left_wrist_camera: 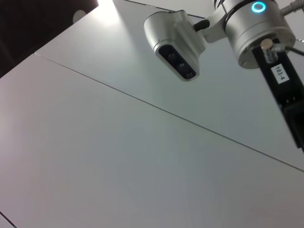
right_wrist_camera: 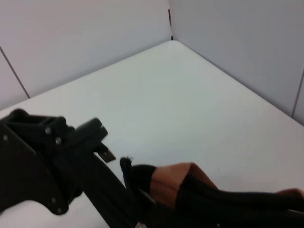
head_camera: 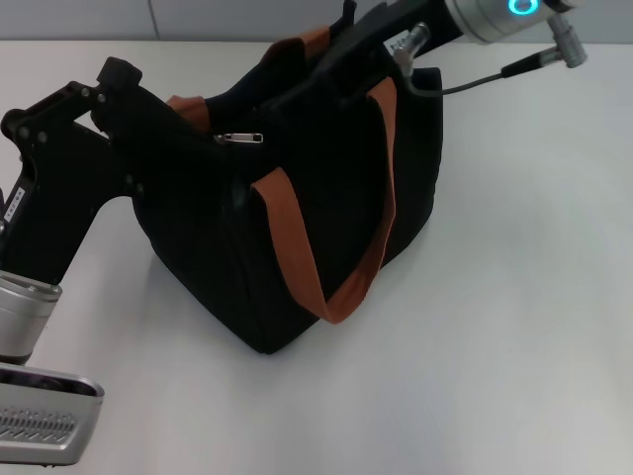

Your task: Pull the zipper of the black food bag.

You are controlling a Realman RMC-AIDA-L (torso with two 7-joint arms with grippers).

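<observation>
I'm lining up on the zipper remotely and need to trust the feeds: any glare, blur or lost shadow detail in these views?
Head view: even light, sharp; the silver zipper stands out, but the right gripper blends into the black food bag. Left wrist view: bright glare on the wall panels by the dark corner; bag absent. Right wrist view: soft and blurry.

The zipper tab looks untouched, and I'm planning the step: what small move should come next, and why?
Probably ease the right claw toward the zipper. The silver tab lies free on the black food bag, just beside that claw, while the left claw sits at the bag's left end, seemingly bracing it.
</observation>
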